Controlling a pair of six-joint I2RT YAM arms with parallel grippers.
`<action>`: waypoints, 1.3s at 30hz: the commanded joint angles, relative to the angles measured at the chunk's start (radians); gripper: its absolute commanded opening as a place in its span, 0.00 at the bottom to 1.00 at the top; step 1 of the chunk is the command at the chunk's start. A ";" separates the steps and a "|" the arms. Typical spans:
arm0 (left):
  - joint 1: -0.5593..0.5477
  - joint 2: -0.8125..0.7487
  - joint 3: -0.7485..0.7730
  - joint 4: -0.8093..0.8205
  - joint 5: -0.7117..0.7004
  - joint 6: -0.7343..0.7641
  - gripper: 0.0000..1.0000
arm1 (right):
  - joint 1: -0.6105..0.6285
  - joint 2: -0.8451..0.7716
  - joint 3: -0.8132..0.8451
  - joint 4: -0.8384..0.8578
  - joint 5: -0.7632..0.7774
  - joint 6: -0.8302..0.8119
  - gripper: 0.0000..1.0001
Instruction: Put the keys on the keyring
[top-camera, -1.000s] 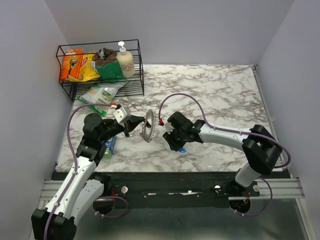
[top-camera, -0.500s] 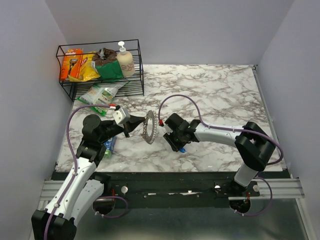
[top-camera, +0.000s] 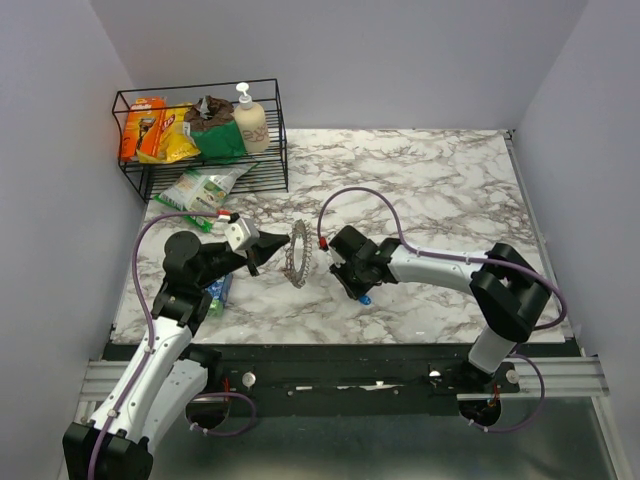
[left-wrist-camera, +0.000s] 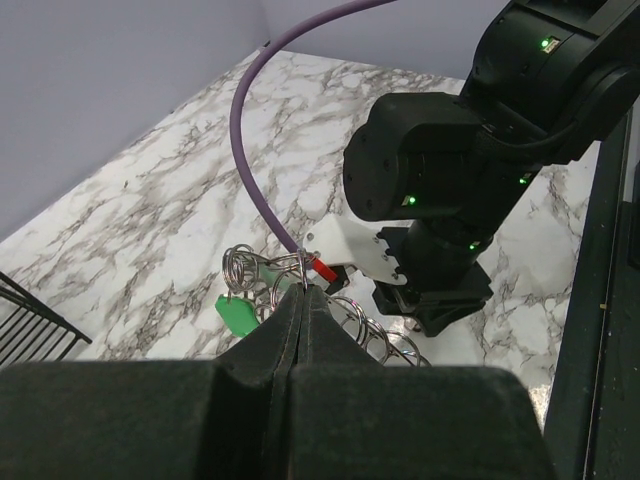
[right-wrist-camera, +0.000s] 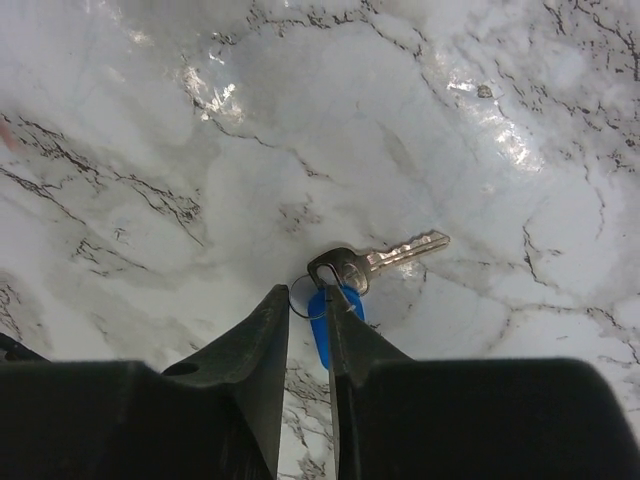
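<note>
The keyring (top-camera: 296, 254) stood on edge near the middle of the marble table (top-camera: 440, 190), held up at its rim by the left gripper (top-camera: 272, 250). In the left wrist view that gripper's (left-wrist-camera: 303, 292) jaws were pressed together on a thin wire of the keyring (left-wrist-camera: 350, 312), whose linked loops spread out to either side of the fingertips. A green key (left-wrist-camera: 238, 312) hung from the loops on the left. Just past the ring, the dark bulk of the right arm (left-wrist-camera: 450, 170) filled the view.

One key (right-wrist-camera: 372, 262) lay flat on the table below the right gripper (right-wrist-camera: 306, 292), with its silver blade pointing away to the right. Its blue tag (right-wrist-camera: 322, 325) sat in the narrow gap between the two fingers (right-wrist-camera: 255, 350). I could not tell whether the fingers had pinched it or only flanked it. From above, the right gripper (top-camera: 352, 284) was low over the marble just right of the keyring, with a bit of blue (top-camera: 364, 298) showing at its near side.

At the far left corner stood a wire basket (top-camera: 283, 150) holding a soap bottle (top-camera: 249, 122) and some packets, and another packet (top-camera: 203, 187) lay in front of it.
</note>
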 joint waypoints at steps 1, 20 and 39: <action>0.006 -0.021 -0.003 0.056 0.024 0.003 0.00 | 0.011 -0.034 0.044 -0.004 0.029 0.005 0.26; 0.006 -0.032 -0.004 0.043 0.027 0.016 0.00 | 0.010 -0.051 0.060 -0.018 0.062 0.040 0.39; 0.006 -0.032 -0.006 0.042 0.032 0.009 0.00 | -0.247 -0.306 -0.219 0.174 -0.228 0.303 0.34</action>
